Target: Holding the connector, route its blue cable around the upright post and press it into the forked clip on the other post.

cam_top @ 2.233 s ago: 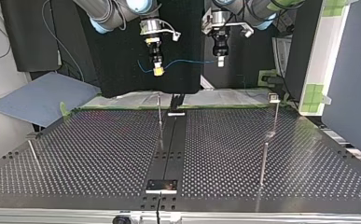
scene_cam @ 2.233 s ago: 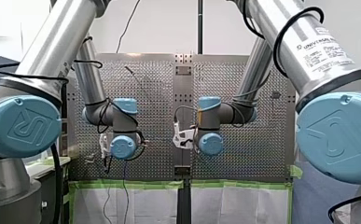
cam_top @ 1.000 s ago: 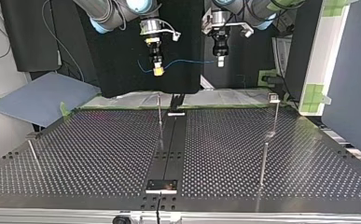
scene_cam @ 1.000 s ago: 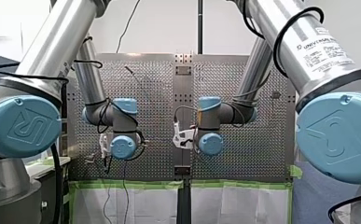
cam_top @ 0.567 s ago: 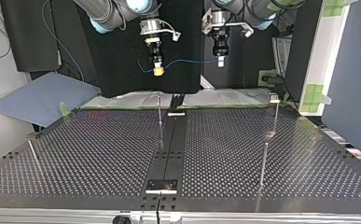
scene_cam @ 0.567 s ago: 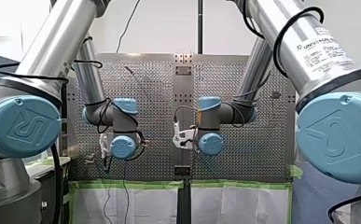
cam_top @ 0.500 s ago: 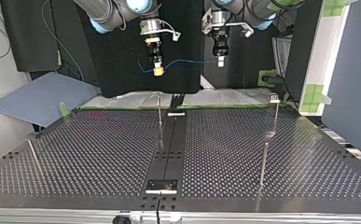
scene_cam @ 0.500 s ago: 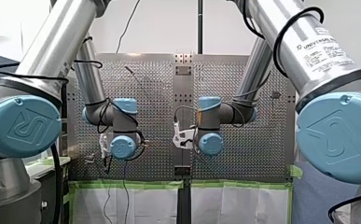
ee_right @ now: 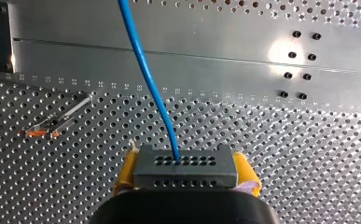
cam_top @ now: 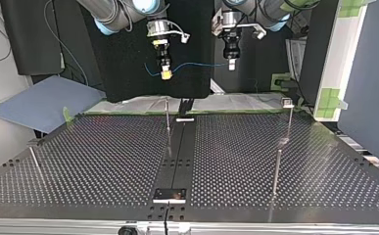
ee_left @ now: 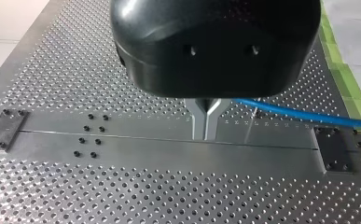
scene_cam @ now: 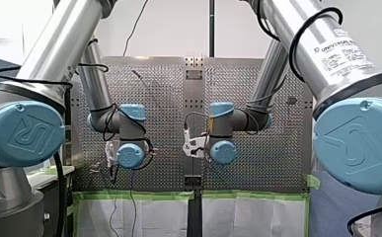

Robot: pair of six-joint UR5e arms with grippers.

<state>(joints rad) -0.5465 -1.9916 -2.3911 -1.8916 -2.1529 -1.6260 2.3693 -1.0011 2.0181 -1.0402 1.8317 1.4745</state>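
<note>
In the right wrist view my right gripper is shut, yellow pads on both sides of a grey connector. A blue cable runs out of the connector and away over the plate. In the top view that gripper hangs high above the table's far edge. The cable spans across to my left gripper, level with it. The left wrist view has its metal fingers shut, with the cable leaving sideways from behind them. A post with a clip on top stands at the far right. Another post stands near the middle.
A dark rail runs down the middle of the perforated table. A third thin post stands nearer at the top view's right. A tilted rod sits at its left edge. Green tape lines the far edge.
</note>
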